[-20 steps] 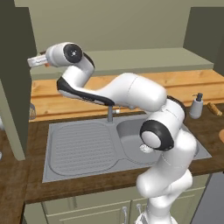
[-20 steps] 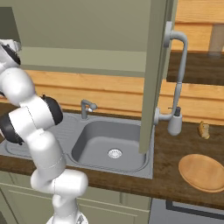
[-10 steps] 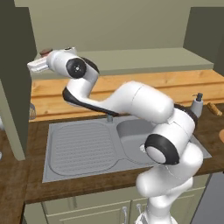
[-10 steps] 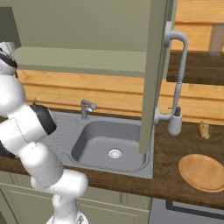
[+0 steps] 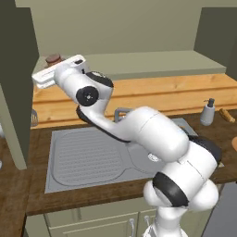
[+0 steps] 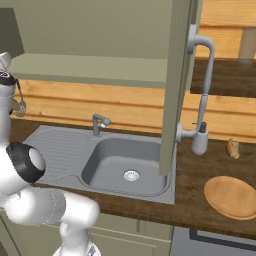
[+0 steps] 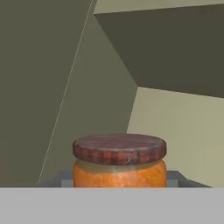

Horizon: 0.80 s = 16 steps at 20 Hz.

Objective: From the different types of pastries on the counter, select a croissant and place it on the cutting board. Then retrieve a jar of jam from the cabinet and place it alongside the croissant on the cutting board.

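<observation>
jam jar (image 7: 119, 159) — no label legible | gripper (image 5: 44, 77) — clamped on jar

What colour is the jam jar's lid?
Dark reddish-brown, checked lid; clearest in the hand view.

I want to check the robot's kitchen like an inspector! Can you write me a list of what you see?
Surface: dark wooden counter with a grey sink set in it.
Job's things: jam jar, orange inside with a dark red lid, upright in the gripper's fingers; round cutting board bare, croissant not seen on it.
Clutter: soap bottle, a small pastry beside it, tap.
Grippers: gripper reaches into the cabinet at the jar; the jar sits right in front of the hand camera; it is gripped.
Cables: nothing seen.
Surroundings: open cabinet door, wooden wall panels.
</observation>
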Available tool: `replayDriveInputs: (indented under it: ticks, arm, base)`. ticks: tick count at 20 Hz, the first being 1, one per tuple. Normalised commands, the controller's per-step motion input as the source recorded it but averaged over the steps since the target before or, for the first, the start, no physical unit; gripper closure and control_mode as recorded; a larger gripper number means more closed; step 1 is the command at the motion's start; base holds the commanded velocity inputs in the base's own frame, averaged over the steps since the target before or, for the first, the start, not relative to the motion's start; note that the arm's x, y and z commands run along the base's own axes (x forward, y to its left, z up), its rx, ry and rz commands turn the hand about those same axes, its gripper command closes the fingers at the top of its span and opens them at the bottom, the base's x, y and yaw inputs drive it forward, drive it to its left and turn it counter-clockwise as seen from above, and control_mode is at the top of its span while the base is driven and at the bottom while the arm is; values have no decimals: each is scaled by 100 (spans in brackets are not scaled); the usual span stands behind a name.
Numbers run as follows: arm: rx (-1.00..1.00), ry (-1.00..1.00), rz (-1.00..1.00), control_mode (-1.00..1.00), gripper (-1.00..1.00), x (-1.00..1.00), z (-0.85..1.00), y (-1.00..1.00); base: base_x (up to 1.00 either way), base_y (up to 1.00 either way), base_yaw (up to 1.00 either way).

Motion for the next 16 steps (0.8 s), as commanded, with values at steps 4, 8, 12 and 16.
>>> replayDriveInputs:
  ticks: [4, 8, 12, 16]
  arm:
    - [12, -4, -5, -100, 100, -60, 0, -23]
    - [10, 0, -8, -100, 100, -67, 0, -11]
    - [10, 2, -9, -100, 100, -70, 5, -14]
    - [12, 9, -10, -100, 100, -75, 16, -19]
  base:
    - [0, 0, 0]
    - [0, 0, 0]
    - [0, 0, 0]
    - [0, 0, 0]
